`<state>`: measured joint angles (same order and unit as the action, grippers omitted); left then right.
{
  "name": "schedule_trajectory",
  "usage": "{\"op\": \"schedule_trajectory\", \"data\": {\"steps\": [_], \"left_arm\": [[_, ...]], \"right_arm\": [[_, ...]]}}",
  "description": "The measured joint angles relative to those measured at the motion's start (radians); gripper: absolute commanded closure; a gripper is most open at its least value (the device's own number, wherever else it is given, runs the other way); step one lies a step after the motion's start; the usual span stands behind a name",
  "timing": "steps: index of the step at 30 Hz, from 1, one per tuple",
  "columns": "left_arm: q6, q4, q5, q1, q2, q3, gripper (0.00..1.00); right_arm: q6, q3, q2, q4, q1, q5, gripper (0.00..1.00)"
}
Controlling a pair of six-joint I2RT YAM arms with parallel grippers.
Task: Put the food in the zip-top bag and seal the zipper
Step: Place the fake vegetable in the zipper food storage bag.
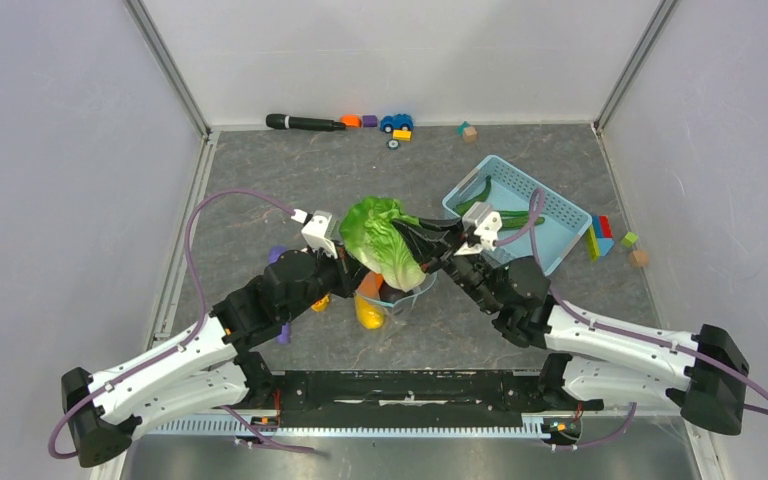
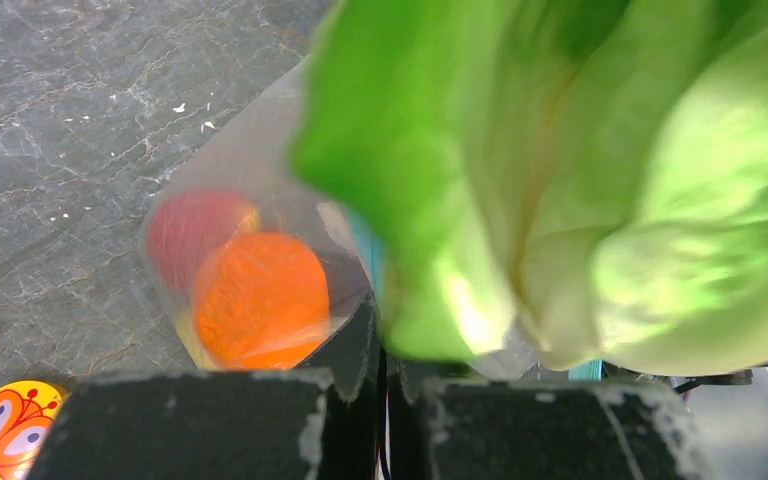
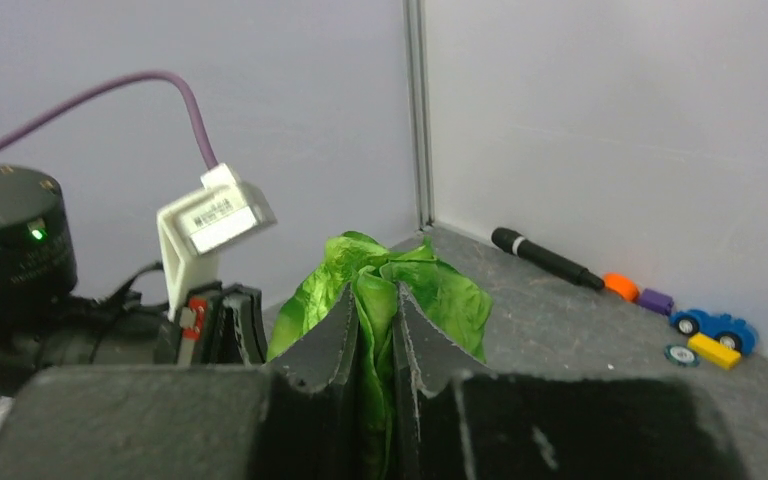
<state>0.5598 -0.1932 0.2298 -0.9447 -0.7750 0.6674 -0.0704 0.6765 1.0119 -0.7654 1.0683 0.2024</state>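
My right gripper (image 3: 372,300) is shut on the green leafy lettuce (image 3: 440,290), holding it (image 1: 380,240) over the mouth of the zip-top bag (image 1: 405,295). The lettuce (image 2: 560,180) fills most of the left wrist view. Through the clear bag (image 2: 260,160) I see an orange (image 2: 260,300), a red round fruit (image 2: 190,225) and a sliver of yellow mango (image 2: 188,340). The teal zipper (image 2: 365,250) runs beside the lettuce. My left gripper (image 2: 392,345) is shut on the bag's edge. Long green pods (image 1: 505,215) lie in the basket.
A light-blue lattice basket (image 1: 550,215) stands at the right. Coloured blocks (image 1: 600,235) lie beside it. A black stick (image 1: 305,123), a toy car (image 1: 396,122) and small blocks line the back wall. A yellow-orange toy piece (image 2: 10,415) lies by my left arm.
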Motion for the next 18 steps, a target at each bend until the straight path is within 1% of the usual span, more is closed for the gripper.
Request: {"op": "schedule_trajectory", "data": {"steps": [4,11,16,18], "left_arm": [[0.0,0.0,0.0,0.0,0.003,0.0,0.98],[0.0,-0.004,0.0,0.0,0.007,0.0,0.98],[0.0,-0.011,0.001,0.0,0.012,0.0,0.98],[0.0,-0.012,0.002,0.0,0.013,0.0,0.98]], "right_arm": [[0.017,-0.075,0.014,-0.069,0.032,0.068,1.0],[0.062,-0.133,0.064,-0.189,0.076,0.182,0.99],[0.102,-0.136,0.089,-0.22,0.109,0.208,0.79],[0.112,-0.136,0.093,-0.214,0.12,0.209,0.67]]}}
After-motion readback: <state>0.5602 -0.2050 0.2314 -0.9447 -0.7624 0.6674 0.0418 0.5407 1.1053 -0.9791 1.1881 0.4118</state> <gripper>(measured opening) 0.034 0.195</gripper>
